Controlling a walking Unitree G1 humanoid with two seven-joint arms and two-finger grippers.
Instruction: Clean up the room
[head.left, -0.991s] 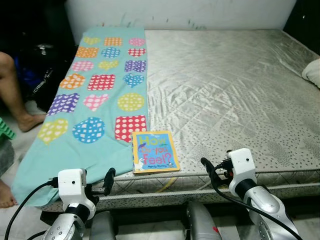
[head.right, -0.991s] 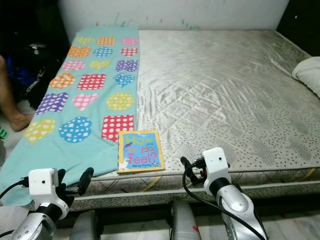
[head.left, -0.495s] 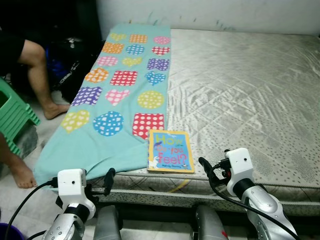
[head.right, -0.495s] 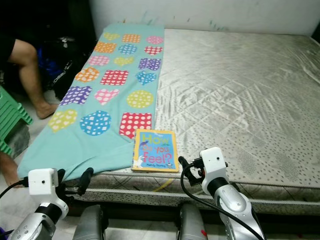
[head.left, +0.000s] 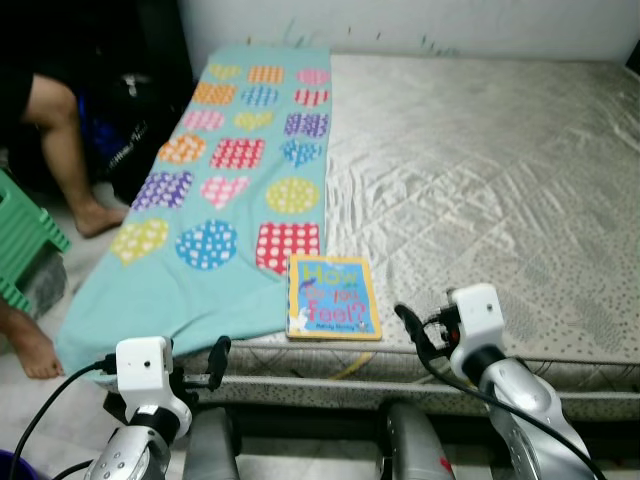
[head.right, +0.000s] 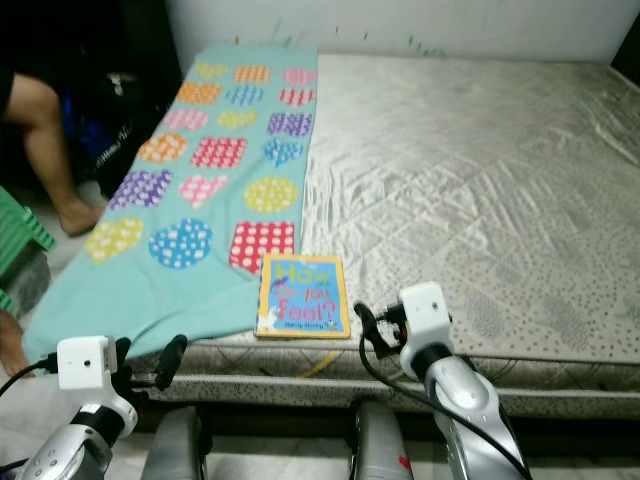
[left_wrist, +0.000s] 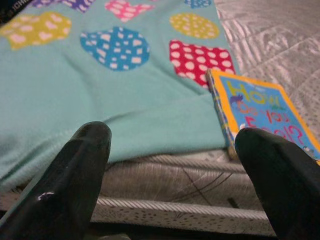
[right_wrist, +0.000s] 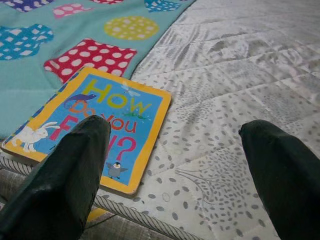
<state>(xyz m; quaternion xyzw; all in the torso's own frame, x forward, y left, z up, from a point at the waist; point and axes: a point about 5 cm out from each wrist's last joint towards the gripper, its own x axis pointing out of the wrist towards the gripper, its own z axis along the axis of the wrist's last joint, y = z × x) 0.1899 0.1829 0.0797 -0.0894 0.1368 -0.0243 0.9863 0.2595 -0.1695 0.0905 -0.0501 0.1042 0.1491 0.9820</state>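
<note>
A children's book (head.left: 333, 297) with a yellow border and blue cover lies flat at the front edge of the bare grey mattress (head.left: 480, 170). One edge touches the teal blanket (head.left: 215, 215) with polka-dot shapes, which covers the mattress's left strip and hangs over its front. My left gripper (left_wrist: 175, 142) is open, low before the blanket's draped edge, with the book (left_wrist: 270, 112) off to its right. My right gripper (right_wrist: 177, 132) is open just short of the mattress edge, and the book (right_wrist: 95, 125) lies ahead beside one finger. Neither touches anything.
A person sits at the left of the bed, with a bare leg (head.left: 62, 130) and a foot (head.left: 30, 350) on the floor. A green plastic stool (head.left: 20, 240) stands there too, with dark bags (head.left: 130, 120) behind. A white wall (head.left: 400, 20) backs the bed.
The camera has turned left, bringing the person's leg and the green stool into view. Book and blanket lie as before. Both grippers stay open and low.
</note>
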